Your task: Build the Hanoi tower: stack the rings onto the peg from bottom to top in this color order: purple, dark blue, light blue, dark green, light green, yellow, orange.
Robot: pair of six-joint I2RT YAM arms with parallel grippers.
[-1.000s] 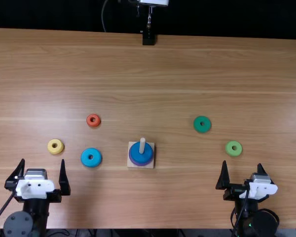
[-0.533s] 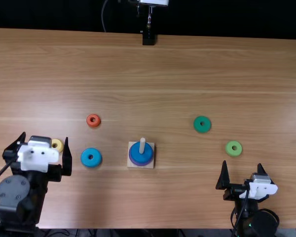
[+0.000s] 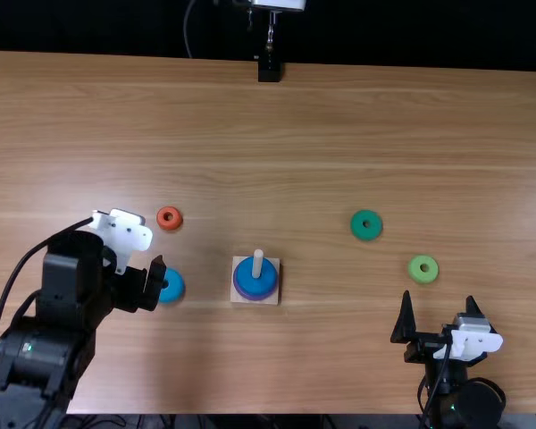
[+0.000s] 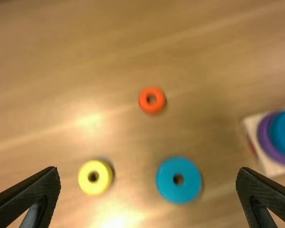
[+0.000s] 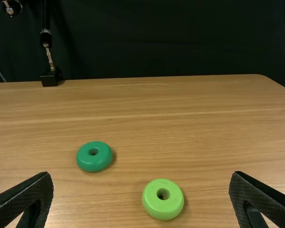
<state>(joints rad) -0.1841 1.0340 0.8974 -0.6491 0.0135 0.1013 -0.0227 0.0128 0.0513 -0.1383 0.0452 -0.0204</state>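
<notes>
On the wooden base (image 3: 238,298), the peg (image 3: 257,262) holds a purple ring (image 3: 242,294) with a dark blue ring (image 3: 266,284) above it. My left gripper (image 3: 152,284) hangs above the table, partly covering the light blue ring (image 3: 171,288). Seen from its wrist, the left gripper (image 4: 148,169) is open and empty, above the yellow ring (image 4: 100,185) and light blue ring (image 4: 166,189). The orange ring (image 3: 169,218) lies farther back. My right gripper (image 3: 439,297) stands open and empty near the light green ring (image 3: 422,268) and dark green ring (image 3: 366,224); its wrist shows that gripper (image 5: 141,174) too.
A black stand (image 3: 269,69) is at the table's far edge. The peg base sits between the two arms, with the table (image 3: 322,134) stretching behind it.
My left gripper has moved forward and to the right and turned, from the near left past the yellow ring to beside the light blue ring. The right arm and the rings have kept still.
</notes>
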